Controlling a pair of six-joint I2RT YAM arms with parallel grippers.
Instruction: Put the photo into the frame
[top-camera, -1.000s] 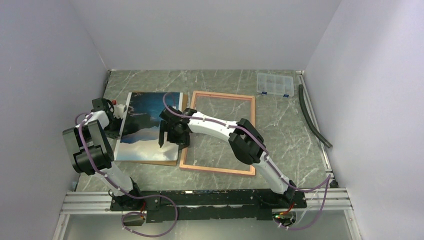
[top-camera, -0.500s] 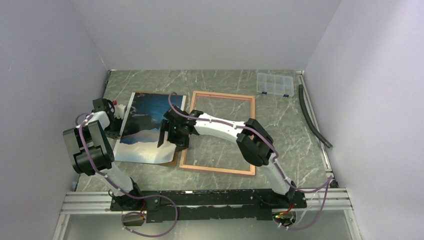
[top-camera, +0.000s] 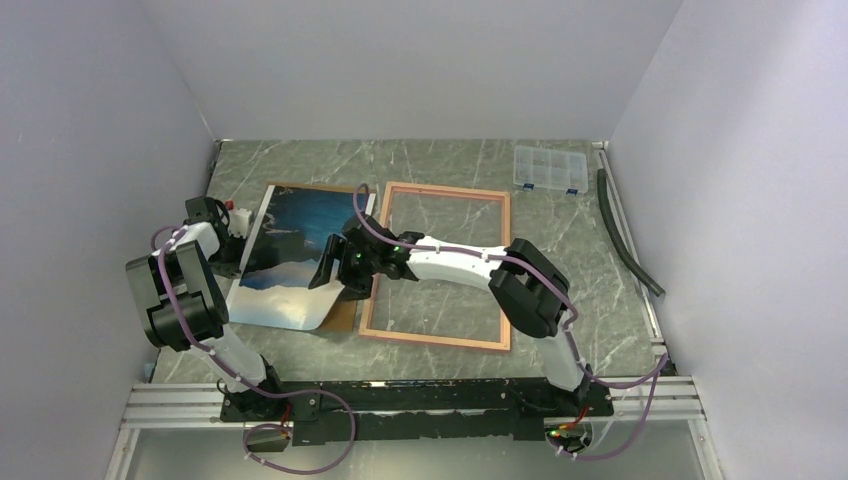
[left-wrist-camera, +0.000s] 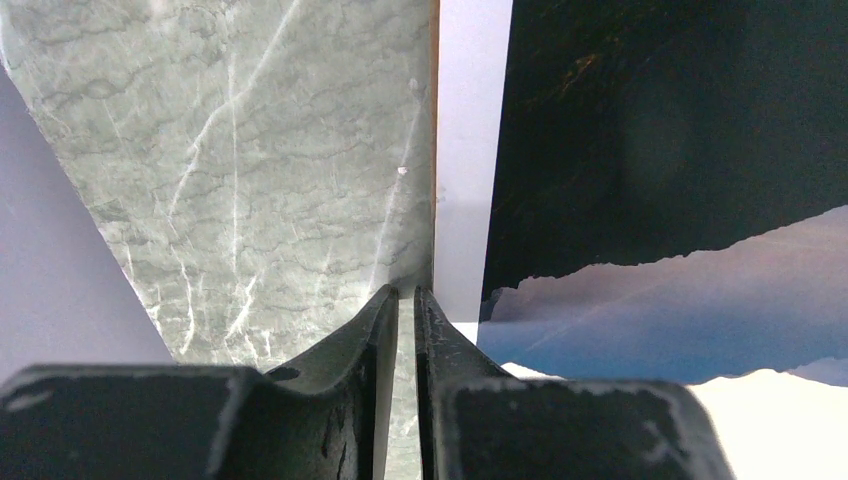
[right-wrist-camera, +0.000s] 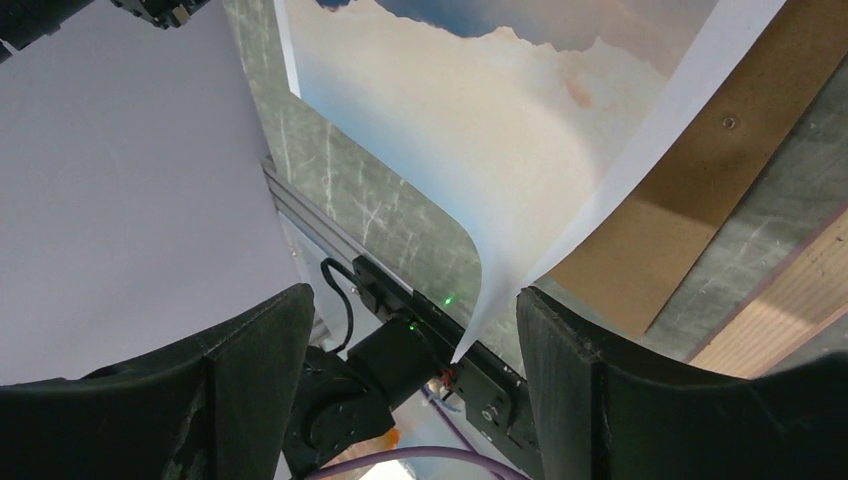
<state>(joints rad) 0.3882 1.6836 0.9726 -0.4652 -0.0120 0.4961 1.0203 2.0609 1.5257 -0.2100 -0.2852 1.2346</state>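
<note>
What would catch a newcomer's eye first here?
The sea-and-mountain photo lies left of centre, its near right corner curling up off a brown board. The right gripper straddles that corner, wide open, and the empty frame lies flat just right of it.

Photo (top-camera: 290, 240) blue/dark w/ pale sky; frame (top-camera: 450, 190) pinkish-tan; table (top-camera: 560, 240) grey-green marble

A robotics lab test cell: plain white walls (top-camera: 420, 60) box in a green marbled table (top-camera: 560, 240) with a metal mounting rail (top-camera: 180, 405) along its near edge.
</note>
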